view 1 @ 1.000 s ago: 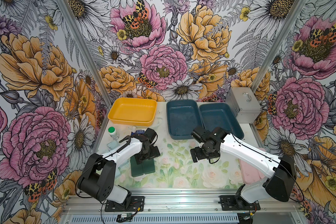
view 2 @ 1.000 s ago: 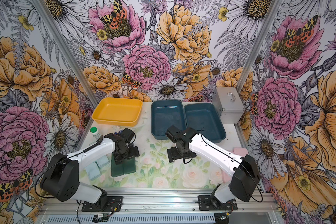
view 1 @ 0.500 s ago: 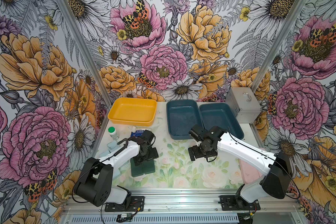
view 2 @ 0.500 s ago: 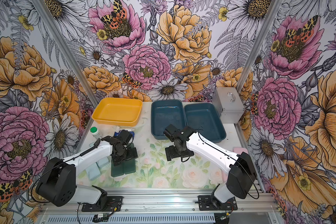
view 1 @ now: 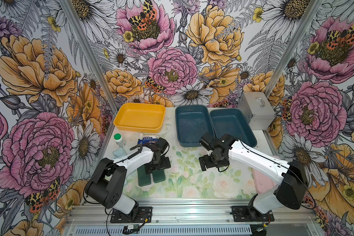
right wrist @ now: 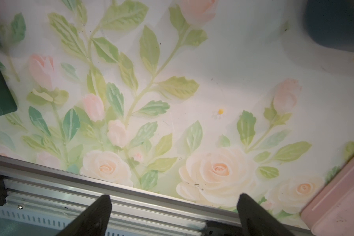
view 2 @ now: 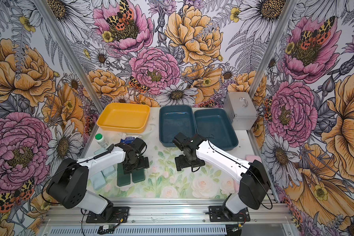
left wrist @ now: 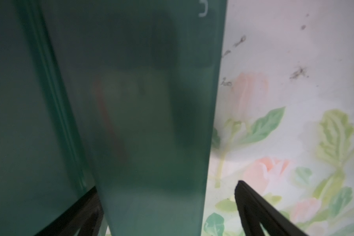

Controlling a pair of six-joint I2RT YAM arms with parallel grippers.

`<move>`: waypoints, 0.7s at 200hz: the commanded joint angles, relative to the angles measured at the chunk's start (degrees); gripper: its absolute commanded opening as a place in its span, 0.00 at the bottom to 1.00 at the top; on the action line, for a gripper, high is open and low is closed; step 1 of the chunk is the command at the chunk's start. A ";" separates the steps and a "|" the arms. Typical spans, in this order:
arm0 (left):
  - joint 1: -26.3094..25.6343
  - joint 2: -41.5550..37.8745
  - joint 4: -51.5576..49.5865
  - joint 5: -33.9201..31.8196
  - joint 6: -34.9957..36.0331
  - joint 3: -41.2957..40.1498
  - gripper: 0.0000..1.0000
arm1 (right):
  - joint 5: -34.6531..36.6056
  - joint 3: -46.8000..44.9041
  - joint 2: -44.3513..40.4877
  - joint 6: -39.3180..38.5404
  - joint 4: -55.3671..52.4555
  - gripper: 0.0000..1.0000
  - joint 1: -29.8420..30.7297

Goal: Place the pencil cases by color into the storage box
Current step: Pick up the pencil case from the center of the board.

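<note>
Green cases: pair, side by side on surface. Left pincer: wide, straddling one. Right pincer: wide, empty, near them. Blue cases just beside them; pink cases well apart.

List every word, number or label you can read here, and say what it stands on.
"5" or "S": a white mark, cut off by the picture's edge in the left wrist view, on a dark green pencil case; I cannot tell which it is.
White print on the blue packet: too small to read.
Nothing is legible on the green-capped bottle.
No other text shows.
</note>
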 commanded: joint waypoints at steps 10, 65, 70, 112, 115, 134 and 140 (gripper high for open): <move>-0.56 -0.09 1.94 -0.37 -1.32 -0.33 0.99 | 0.45 -0.45 -1.70 0.33 1.12 0.99 0.27; -0.56 1.62 2.08 -0.02 -1.09 0.79 0.89 | 0.57 -0.41 -1.62 0.58 1.55 0.99 0.08; -0.59 1.85 2.11 0.02 -1.09 0.80 0.88 | 0.53 -0.24 -1.62 0.46 1.55 0.99 0.03; -0.57 2.51 4.24 1.47 -1.25 0.47 0.83 | 0.52 -0.13 -1.72 0.63 1.55 0.99 -0.41; -0.63 2.52 4.43 1.68 -1.26 0.45 0.82 | 0.58 -0.15 -1.70 0.66 1.58 0.99 -0.48; -0.58 2.61 5.52 2.85 -1.18 0.43 0.70 | 0.65 -0.25 -1.70 0.66 1.55 0.99 -0.44; -0.64 2.67 5.81 3.10 -1.17 0.32 0.65 | 0.67 -0.19 -1.71 0.73 1.55 0.99 -0.54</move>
